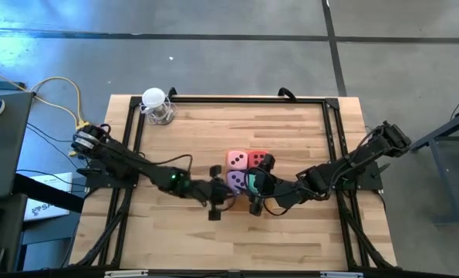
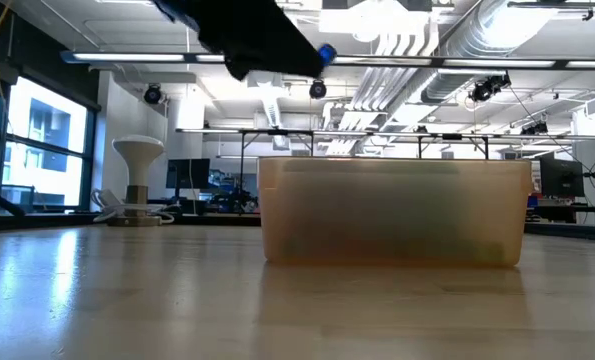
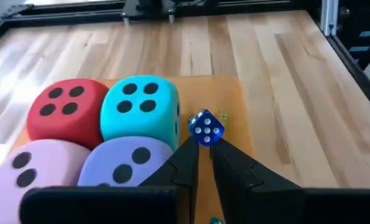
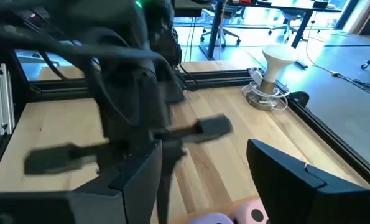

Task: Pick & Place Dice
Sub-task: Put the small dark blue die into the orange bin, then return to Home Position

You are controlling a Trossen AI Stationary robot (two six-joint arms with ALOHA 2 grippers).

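Four big soft dice packed two-by-two in orange tray [image 3: 237,118], mid tabletop [image 1: 214,131]: red die [image 3: 66,115] beside teal die [image 3: 141,112], pink die [image 3: 29,171] beside purple die [image 3: 125,165]. Tiny blue die [image 3: 206,128] with white pips pinched between left gripper [image 3: 204,138] fingers, nearly closed on it, held just beside teal die over tray's bare part. Right gripper [image 4: 203,165] hangs over tray from other side, fingers spread partway, holding nothing. White lamp-like thing [image 1: 156,106] at tabletop's far corner.

Tray [image 2: 392,215] walls hide the dice (low view); nearer arm [image 4: 129,112] blurred.
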